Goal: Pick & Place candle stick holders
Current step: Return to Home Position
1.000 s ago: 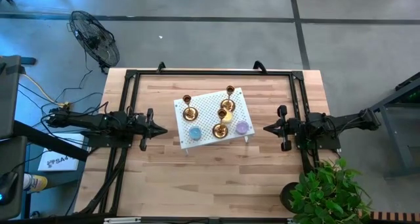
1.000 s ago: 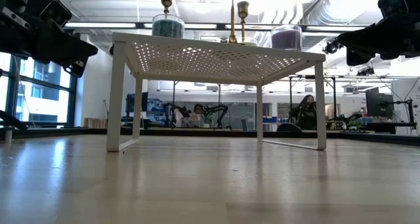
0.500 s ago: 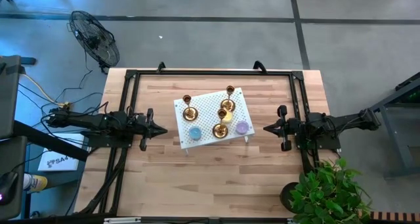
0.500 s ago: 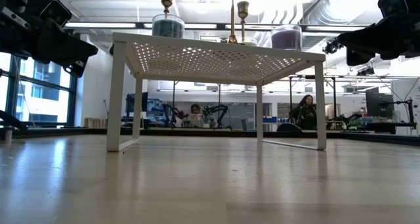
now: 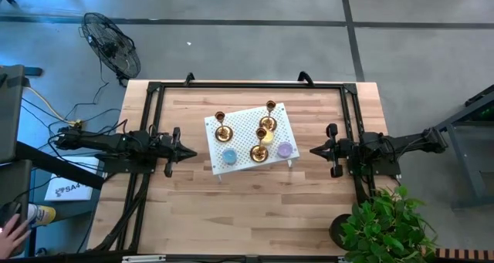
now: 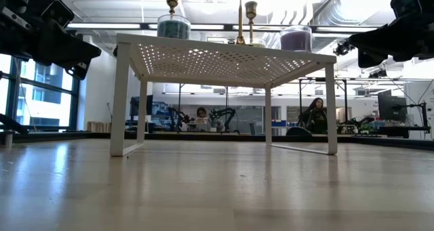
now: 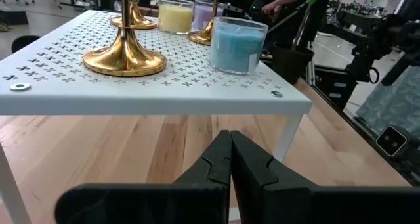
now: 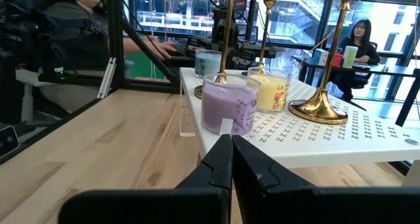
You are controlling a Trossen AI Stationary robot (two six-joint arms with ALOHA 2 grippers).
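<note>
While parked flanking the shelf (image 5: 243, 124), shows left gripper (image 5: 192, 152) and right gripper (image 5: 312, 150) pinched closed, empty. Looks like homing; next calls for sparing the candlesticks (image 5: 223, 130).

glossy polished brass candle stick holders (image 7: 125, 56); matt white perforated metal shelf (image 7: 164, 92); clear glass candle jars (image 7: 237, 43); smooth pale wood table (image 5: 255, 209).

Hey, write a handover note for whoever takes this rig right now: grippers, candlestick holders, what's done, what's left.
The left gripper is shut and empty, apart from the shelf on its left side; the right gripper is the same on its right.
All three candle stick holders stand upright on the shelf, with the blue candle, yellow candle and purple candle.
Done: placing looks complete.
Left: probably only confirming both arms are parked.
</note>
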